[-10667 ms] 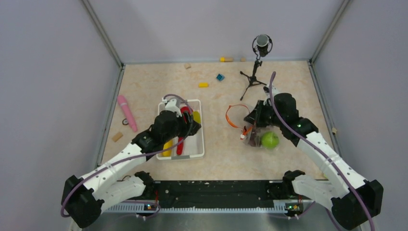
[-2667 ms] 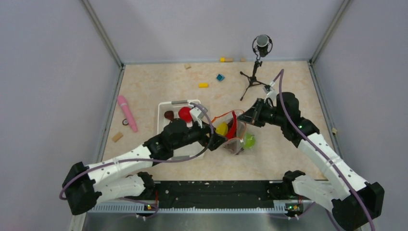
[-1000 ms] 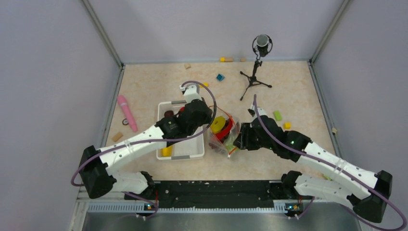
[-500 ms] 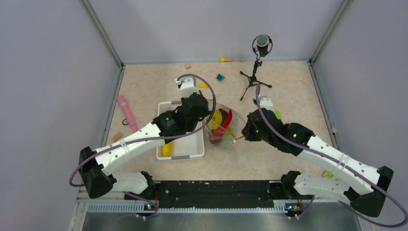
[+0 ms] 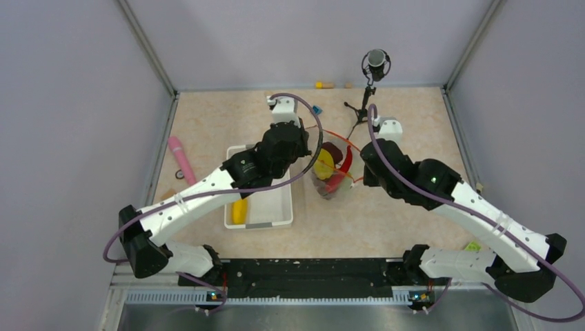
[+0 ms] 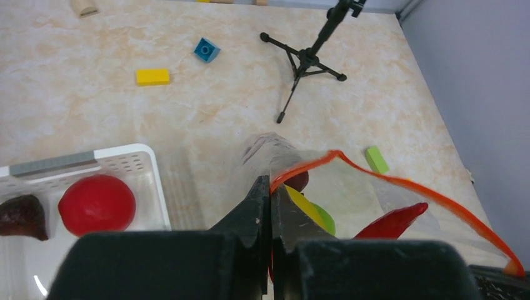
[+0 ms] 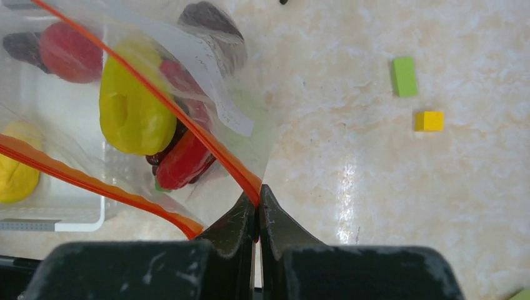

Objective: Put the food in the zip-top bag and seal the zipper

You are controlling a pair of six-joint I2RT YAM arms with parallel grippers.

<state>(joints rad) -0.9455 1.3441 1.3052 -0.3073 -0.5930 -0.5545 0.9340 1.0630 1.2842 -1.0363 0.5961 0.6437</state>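
Zip-top bag (image 5: 331, 186): thin, limp, likely slippery film, sagging with food (image 7: 134, 115). Left gripper (image 6: 270, 190) pinched on zipper (image 7: 244, 180) at 9 o'clock, right gripper (image 7: 257, 201) likewise at 3 o'clock; best gripped there.

clear zip-top bag (image 7: 219, 94), zipper (image 7: 240, 177) open, toy food (image 7: 125, 119) inside

Overhead looks down; wrist views (close) share bag (image 7: 231, 112).
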